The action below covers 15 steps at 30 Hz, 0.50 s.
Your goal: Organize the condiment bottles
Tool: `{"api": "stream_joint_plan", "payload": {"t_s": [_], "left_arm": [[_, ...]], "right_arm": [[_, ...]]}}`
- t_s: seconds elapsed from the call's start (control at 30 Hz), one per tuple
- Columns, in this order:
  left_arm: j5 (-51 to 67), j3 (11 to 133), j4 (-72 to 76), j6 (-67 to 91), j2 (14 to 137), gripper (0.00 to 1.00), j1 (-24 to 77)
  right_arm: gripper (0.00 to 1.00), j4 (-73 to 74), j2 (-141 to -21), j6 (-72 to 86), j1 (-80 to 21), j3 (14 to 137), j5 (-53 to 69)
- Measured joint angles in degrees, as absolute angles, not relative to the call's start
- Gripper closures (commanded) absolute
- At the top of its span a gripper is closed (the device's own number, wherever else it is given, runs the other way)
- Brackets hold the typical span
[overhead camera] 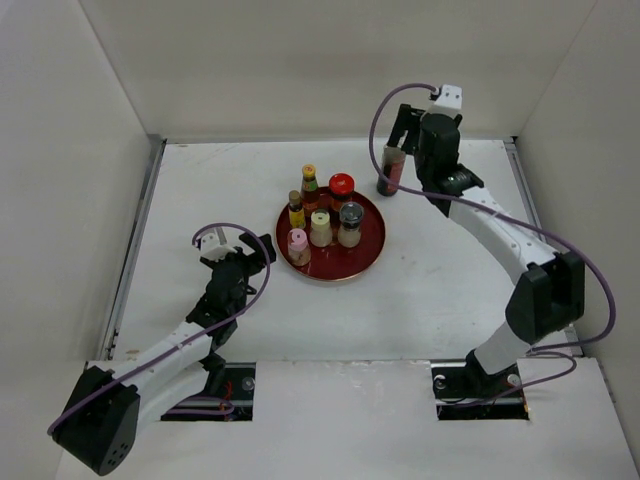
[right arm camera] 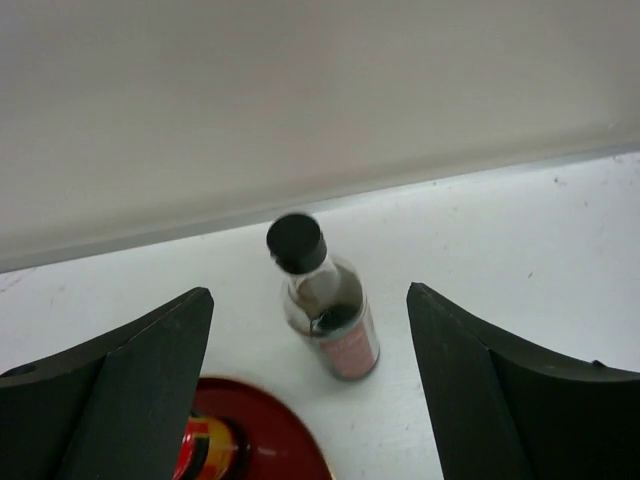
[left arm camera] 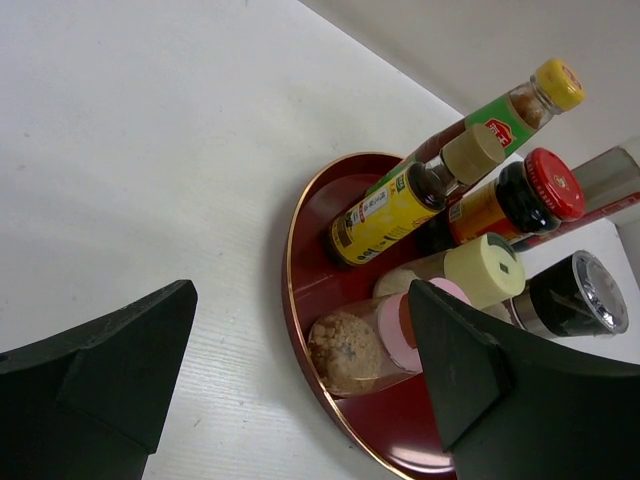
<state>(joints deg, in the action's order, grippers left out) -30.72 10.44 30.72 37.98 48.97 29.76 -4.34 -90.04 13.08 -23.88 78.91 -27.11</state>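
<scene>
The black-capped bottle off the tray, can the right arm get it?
Probably yes. The right gripper is open and aimed at the black-capped bottle, which stands alone on the table outside the red tray, with nothing between them.

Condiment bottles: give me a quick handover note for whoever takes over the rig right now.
Left gripper: open, empty, at the tray's left rim.
Right gripper: open, lined up on the dark bottle, not gripping it.
Done: six bottles stand on the tray.
Left: the dark bottle stands off the tray, beyond its right side; it likely goes on next.
</scene>
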Motion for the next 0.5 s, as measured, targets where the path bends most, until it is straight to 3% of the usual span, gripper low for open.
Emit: {"api": "stream_joint_plan", "payload": {"t_s": [0.3,0.5], "left_arm": [[-30.35,10.44,31.46,38.00,51.24,0.13,29.63],[-30.04,10.44,31.57,38.00,51.35,0.13,29.52]], "right_arm": [[0.09,-1.32,-102.98,9.23,-21.28,91.09,-20.45],[0.20,-0.43,-109.36,8.56,-19.94,93.80,-19.64]]}}
